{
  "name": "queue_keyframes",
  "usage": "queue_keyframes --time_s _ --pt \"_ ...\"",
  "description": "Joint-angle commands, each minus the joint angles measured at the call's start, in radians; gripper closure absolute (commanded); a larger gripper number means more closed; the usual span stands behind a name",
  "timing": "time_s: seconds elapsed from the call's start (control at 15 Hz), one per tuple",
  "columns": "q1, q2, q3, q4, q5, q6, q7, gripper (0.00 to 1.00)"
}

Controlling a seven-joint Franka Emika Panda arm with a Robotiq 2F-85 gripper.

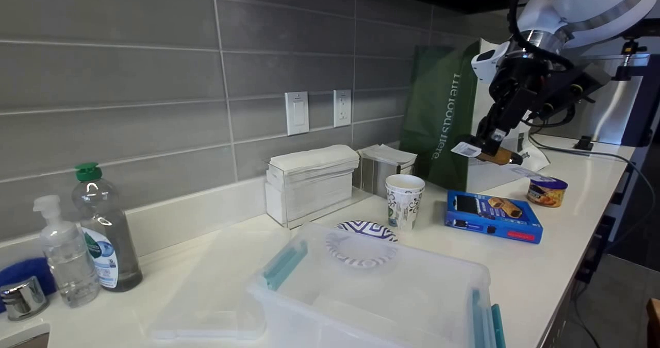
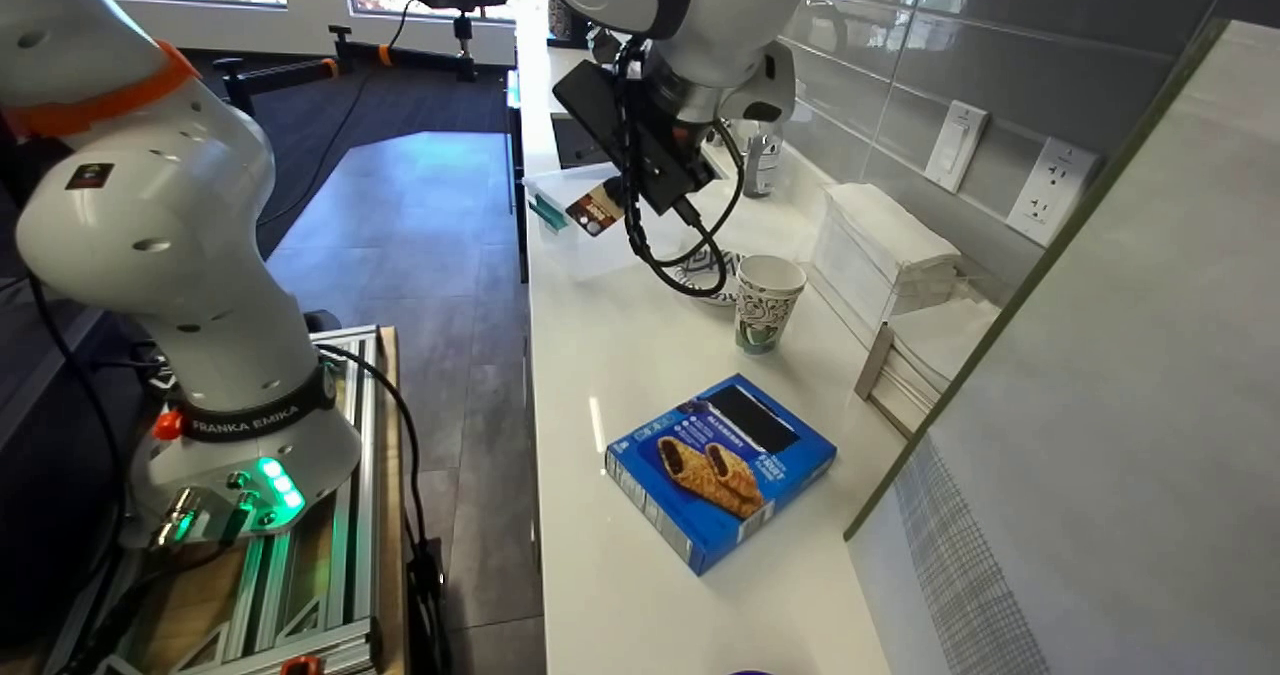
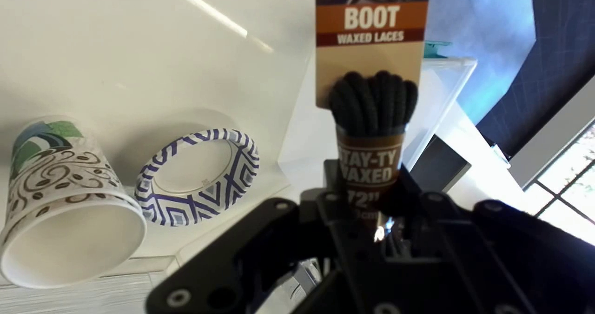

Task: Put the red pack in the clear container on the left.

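Observation:
My gripper (image 3: 370, 179) is shut on a brown and orange boot-lace pack (image 3: 369, 60) with black laces; no plainly red pack shows. The pack's middle is between the fingers, its card sticking out past them. In both exterior views the pack (image 1: 497, 156) (image 2: 597, 211) is held above the counter. The fingers (image 1: 485, 144) are hidden behind the wrist hardware in an exterior view. The clear container (image 1: 392, 291), with teal latches, stands open on the counter. It also shows partly in the wrist view (image 3: 448, 79), beyond the pack, apart from it.
A clear lid (image 1: 216, 291) lies beside the container. A patterned plate (image 1: 367, 228), paper cups (image 1: 405, 203), a napkin holder (image 1: 314, 188) and a blue box (image 1: 492, 216) stand on the counter. A tub (image 1: 547, 193), a paper bag (image 1: 438, 121) and a soap bottle (image 1: 105, 234) are around.

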Motion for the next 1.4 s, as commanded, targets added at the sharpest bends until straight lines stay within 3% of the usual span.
queue_keyframes --time_s 0.0,0.33,0.53,0.87,1.07,1.27,1.33 --pt "0.032 0.058 0.024 0.008 0.063 -0.018 -0.055 0.93" --pt "0.116 0.201 0.115 0.053 0.266 -0.025 -0.161 0.93" --pt "0.126 0.307 0.169 0.113 0.389 -0.057 -0.196 0.93" --pt "0.123 0.439 0.254 0.2 0.586 0.005 -0.191 0.93" --pt "0.127 0.498 0.282 0.23 0.648 0.056 -0.15 0.93" --pt "0.139 0.535 0.303 0.241 0.611 0.162 -0.136 0.93" --pt "0.142 0.542 0.309 0.242 0.613 0.189 -0.139 0.85"
